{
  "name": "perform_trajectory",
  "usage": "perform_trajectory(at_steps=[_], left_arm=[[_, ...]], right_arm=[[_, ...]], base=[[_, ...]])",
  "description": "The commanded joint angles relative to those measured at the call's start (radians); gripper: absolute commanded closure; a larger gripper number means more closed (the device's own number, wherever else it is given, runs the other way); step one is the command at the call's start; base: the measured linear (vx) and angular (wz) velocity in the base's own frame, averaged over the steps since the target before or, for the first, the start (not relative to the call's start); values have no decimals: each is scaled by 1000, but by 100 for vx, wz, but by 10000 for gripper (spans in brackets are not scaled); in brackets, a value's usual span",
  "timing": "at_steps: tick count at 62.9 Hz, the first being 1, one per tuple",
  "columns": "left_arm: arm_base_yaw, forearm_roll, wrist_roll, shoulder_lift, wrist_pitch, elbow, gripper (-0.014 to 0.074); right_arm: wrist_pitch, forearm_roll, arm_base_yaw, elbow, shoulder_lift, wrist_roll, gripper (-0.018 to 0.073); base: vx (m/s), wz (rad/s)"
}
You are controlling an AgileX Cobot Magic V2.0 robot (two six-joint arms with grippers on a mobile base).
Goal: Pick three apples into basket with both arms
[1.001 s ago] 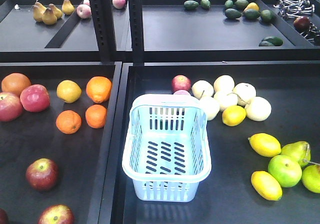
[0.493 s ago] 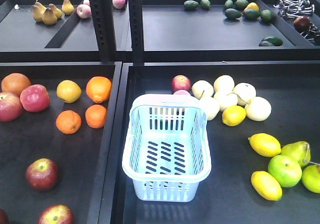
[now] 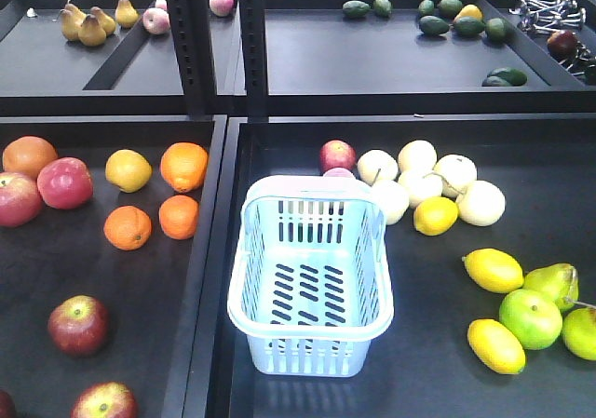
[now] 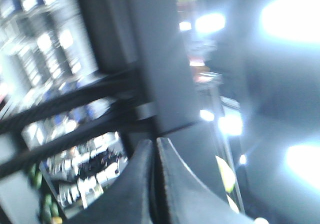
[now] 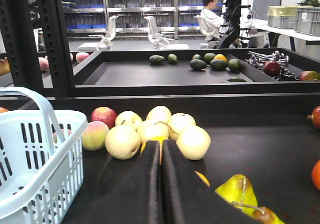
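1. The basket stands upright in the right compartment of the black surface. It is just beside the ridge which separates this compartment from the left one. Its slotted base is fully visible through the open top.
2. The 3 dark red apples lie in the left compartment, well apart from the basket. The first apple is the farthest back of the three. The second apple is lower, at the bottom edge of the front view. Of the third apple I see only a sliver in the bottom left corner.
3. Farther back in the left compartment, a pink-red apple touches a second pink-red apple, and an orange lies near them.
4. Behind the basket there is a red apple. To its right is a cluster of pale yellow fruits.
5. The left tool shows in a very blurred picture. Its 2 dark fingers are pressed together with only a thin seam between them, gripping nothing.
6. The right tool is closed too, finger against finger, and holds nothing. It sits low over the right compartment and points toward the pale yellow fruits, with the basket on its left side.
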Motion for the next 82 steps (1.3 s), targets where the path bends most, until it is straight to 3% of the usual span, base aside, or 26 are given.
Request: perform_trajectory(at_steps=[1, 10, 17, 25, 40, 47, 54, 72, 82], left_arm=[[1, 64, 84, 50, 38, -116, 603], [-1, 66, 246, 160, 184, -233, 603], [-1, -7, 413, 262, 275, -312, 603], [-1, -167, 653, 383, 371, -387, 603], [-1, -529, 1253, 661, 647, -513, 601], [-1, -614, 1433, 776, 711, -558, 575], [-1, -636, 1513, 892, 744, -617, 489], [-24, -625, 1699, 1194, 881, -826, 67], [-98, -554, 1731, 1354, 927, -988, 1]], right_arm=[[-76, -12, -7, 14, -14, -3, 564], [-76, -12, -7, 14, -14, -3, 564], [-76, -12, -7, 14, -14, -3, 564], [-76, -12, -7, 14, -14, -3, 564], [-76, -12, -7, 14, -14, -3, 564], [-76, -12, -7, 14, -14, -3, 564], [-76, -12, -7, 14, -14, -3, 564], [-76, -12, -7, 14, -14, -3, 564], [-76, -12, -7, 14, -14, -3, 564]], base=[[0, 0], [0, 0], [0, 0], [0, 0], [0, 0], [0, 0], [0, 0], [0, 0], [0, 0]])
